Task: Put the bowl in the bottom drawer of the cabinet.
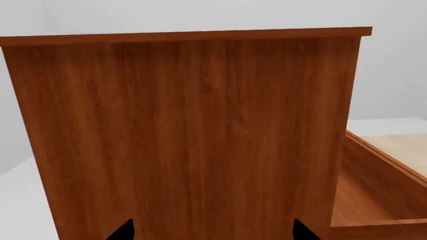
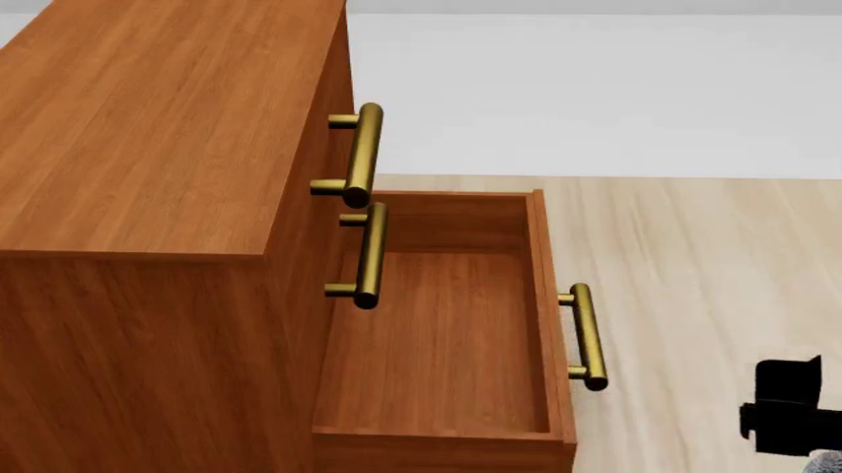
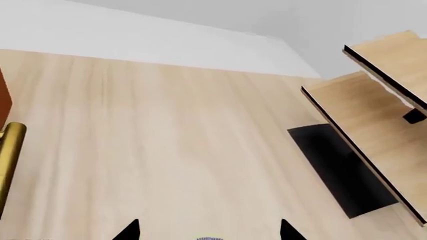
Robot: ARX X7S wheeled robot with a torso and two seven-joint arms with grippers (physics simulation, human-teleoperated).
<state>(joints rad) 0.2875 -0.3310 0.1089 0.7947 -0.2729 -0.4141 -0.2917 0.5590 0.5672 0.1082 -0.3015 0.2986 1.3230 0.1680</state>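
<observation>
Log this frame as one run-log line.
bottom drawer: open, empty | upper drawers: shut | bowl: barely visible by right gripper, grasp unclear | left gripper: facing cabinet side

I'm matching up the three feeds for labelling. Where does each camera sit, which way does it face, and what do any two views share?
Head view: from the head, looking down on the cabinet and the open bottom drawer; the right tool shows at the edge.
Left wrist view: on the left arm, facing the cabinet's side; dark fingertips show.
Right wrist view: on the right arm, facing the light tabletop and a wooden rack; fingertips show.
Shared: head and left wrist both show the pulled-out drawer.
</observation>
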